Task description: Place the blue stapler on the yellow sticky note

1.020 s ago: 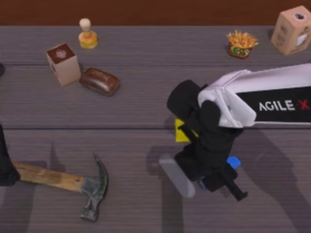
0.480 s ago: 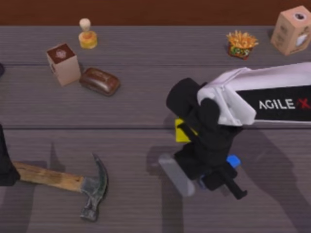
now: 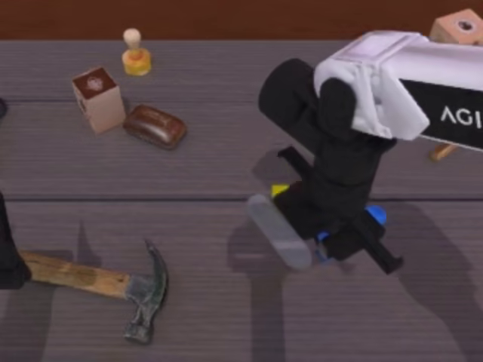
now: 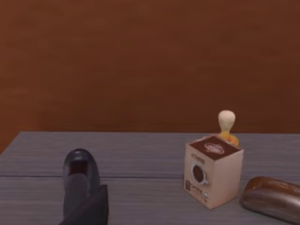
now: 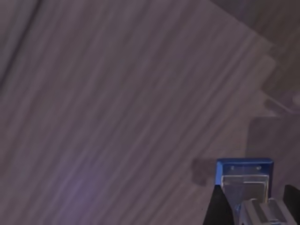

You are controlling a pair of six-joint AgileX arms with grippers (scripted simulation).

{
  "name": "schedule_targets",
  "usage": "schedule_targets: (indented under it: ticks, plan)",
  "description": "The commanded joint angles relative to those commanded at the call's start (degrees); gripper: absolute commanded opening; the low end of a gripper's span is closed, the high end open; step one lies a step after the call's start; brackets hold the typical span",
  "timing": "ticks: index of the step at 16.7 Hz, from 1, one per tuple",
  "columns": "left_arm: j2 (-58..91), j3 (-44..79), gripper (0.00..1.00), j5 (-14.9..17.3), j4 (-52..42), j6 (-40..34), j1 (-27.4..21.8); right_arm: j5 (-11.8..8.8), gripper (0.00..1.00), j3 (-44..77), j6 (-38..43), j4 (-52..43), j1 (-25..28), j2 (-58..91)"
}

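My right gripper (image 3: 343, 237) is shut on the blue stapler (image 3: 373, 217) and holds it above the table at centre right. The right wrist view shows the stapler's blue end and grey metal base (image 5: 243, 171) between the dark fingers (image 5: 214, 206), with bare tabletop below. Only a small corner of the yellow sticky note (image 3: 279, 190) shows, just left of the gripper; the arm hides the rest. The left arm (image 3: 7, 253) stays parked at the table's left edge.
A hammer (image 3: 98, 283) lies at front left. A brown carton (image 3: 98, 98), a brown glossy lump (image 3: 155, 126) and a yellow stamp (image 3: 136, 54) sit at back left. Another carton (image 3: 458, 26) peeks out behind the right arm at back right.
The right arm has swung toward the back of the table with the stapler in its grip, so it now covers the fries and most of the back-right carton. Less of the yellow note shows.
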Motion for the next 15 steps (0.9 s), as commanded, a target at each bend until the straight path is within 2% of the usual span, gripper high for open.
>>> schedule_targets:
  ticks: [6,9,12,15]
  plan:
    - [0.00,0.00,1.00,0.00,0.00,0.00,0.00,0.00,0.00,0.77,0.28,-1.13,-0.20,-0.74]
    - [0.00,0.00,1.00,0.00,0.00,0.00,0.00,0.05,0.00,2.06,-3.13,-1.70,-0.37,0.04]
    - [0.00,0.00,1.00,0.00,0.00,0.00,0.00,0.17,0.00,5.10,-11.84,-3.02,-1.02,1.83]
    - [0.00,0.00,1.00,0.00,0.00,0.00,0.00,0.35,0.00,9.27,-25.97,-4.96,-2.31,4.36]
